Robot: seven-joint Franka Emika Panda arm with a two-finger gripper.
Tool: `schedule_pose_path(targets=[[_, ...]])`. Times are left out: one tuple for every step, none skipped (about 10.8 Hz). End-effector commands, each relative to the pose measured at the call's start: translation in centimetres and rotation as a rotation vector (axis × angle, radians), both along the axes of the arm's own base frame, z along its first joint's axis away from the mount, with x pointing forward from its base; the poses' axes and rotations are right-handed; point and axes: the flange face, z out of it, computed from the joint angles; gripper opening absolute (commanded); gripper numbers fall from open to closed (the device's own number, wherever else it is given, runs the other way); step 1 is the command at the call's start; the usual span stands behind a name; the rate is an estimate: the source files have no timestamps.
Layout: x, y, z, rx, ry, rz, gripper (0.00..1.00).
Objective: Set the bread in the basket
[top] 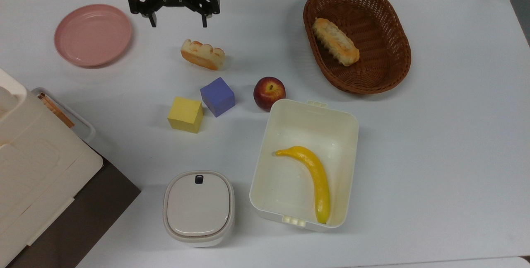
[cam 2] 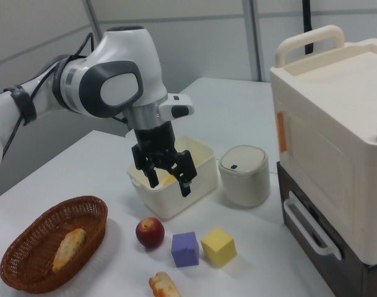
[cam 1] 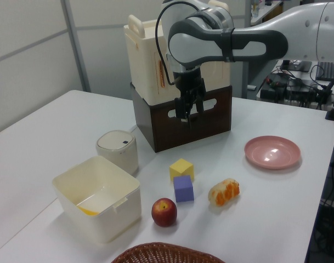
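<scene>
Top view: gripper [top: 179, 23] at upper left of frame, jaws spread and empty, bread [top: 203, 54] on white surface [top: 434, 143] just below, basket [top: 357, 37] upper right holding paler loaf [top: 335, 41].

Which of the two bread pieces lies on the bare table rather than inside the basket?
The short roll with the orange-golden lobed top, beside the purple cube. The longer tan loaf already lies in the wicker basket.

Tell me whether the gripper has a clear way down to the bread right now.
Probably yes: the open gripper hangs above the table near the bread, whose top is uncovered and stands apart from the blue cube.
</scene>
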Motion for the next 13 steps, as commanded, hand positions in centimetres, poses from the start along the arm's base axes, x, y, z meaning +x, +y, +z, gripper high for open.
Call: schedule_pose_path(targets=[[-0.9, 0.14, 0.86, 0.006, 0.005, 0.023, 1.0], [-0.89, 0.32, 0.79, 0.006, 0.007, 0.024, 1.0], [-0.89, 0.32, 0.79, 0.006, 0.007, 0.024, 1.0], [-0.9, 0.24, 0.79, 0.008, 0.007, 0.024, 1.0], [-0.9, 0.24, 0.79, 0.008, 0.007, 0.024, 1.0], [-0.9, 0.28, 0.78, 0.011, 0.006, 0.022, 1.0], [-0.9, 0.23, 0.78, 0.014, 0.006, 0.022, 1.0], [-0.9, 0.23, 0.78, 0.014, 0.006, 0.024, 1.0], [-0.9, 0.24, 0.78, 0.016, 0.007, 0.036, 1.0], [-0.95, 0.26, 0.74, 0.021, 0.013, 0.067, 1.0], [-1.34, 0.01, 0.5, 0.027, 0.048, 0.103, 1.0], [-1.66, -0.02, 0.37, 0.032, 0.077, 0.143, 1.0], [-1.75, -0.08, 0.31, 0.028, 0.086, 0.148, 1.0]])
